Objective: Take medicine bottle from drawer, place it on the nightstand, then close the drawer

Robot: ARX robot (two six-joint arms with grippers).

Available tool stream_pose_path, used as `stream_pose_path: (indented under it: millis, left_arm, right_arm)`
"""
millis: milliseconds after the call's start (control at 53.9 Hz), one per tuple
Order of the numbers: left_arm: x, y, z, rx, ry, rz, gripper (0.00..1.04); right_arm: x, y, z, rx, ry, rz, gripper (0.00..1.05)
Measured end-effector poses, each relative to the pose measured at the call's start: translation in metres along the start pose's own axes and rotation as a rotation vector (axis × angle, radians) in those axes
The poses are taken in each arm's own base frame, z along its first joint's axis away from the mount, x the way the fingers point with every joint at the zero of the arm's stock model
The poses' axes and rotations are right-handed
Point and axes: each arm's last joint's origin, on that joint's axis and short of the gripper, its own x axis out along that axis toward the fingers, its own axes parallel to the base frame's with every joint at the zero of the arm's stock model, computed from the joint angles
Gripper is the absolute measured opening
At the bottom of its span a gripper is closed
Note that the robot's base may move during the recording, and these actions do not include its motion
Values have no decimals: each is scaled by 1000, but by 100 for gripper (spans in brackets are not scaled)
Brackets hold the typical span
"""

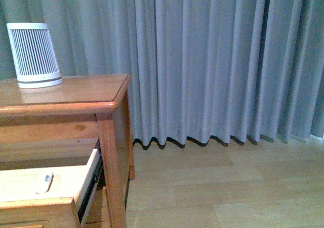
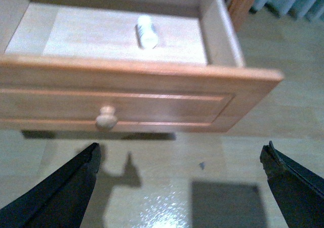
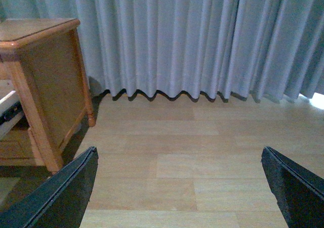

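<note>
The drawer [image 2: 152,101] stands pulled out, leaving the medicine bottle [image 2: 147,32], seemingly on its side, reachable; the left gripper [image 2: 179,154] and right gripper [image 3: 179,156] both gape wide, holding nothing.

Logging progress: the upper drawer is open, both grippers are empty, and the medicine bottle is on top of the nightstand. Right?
Not quite. The medicine bottle lies inside the open drawer, not on the nightstand top; the left wrist view shows it. The left gripper and right gripper are indeed empty.
</note>
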Motion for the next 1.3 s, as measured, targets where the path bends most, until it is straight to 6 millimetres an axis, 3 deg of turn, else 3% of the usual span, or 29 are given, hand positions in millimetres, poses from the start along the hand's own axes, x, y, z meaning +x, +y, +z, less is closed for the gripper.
stream_pose_path:
  millis: [74,149,483,1003,1077,1151,1300]
  left_arm:
    - [-23,-19,14,43,-178,49,76]
    - [-35,-25,17,51,-257,31,63]
    - [-42,-25,-8,49,-243,40,3]
    - [-50,-25,-28,49,-253,45,3]
    - [-51,-25,-28,48,-253,45,3]
    - [-54,-25,-29,48,-247,45,3]
    - [-61,-25,-34,49,-245,42,3]
  right_arm:
    - [0,0,0,0,0,0,98]
    - [0,0,0,0,0,0,98]
    - [0,0,0,0,0,-4,98]
    - [0,0,0,0,0,4,98]
    - [1,0,-1,51,145,117,98]
    - [10,1,14,164,311,213,98]
    - [48,8,73,145,258,225,98]
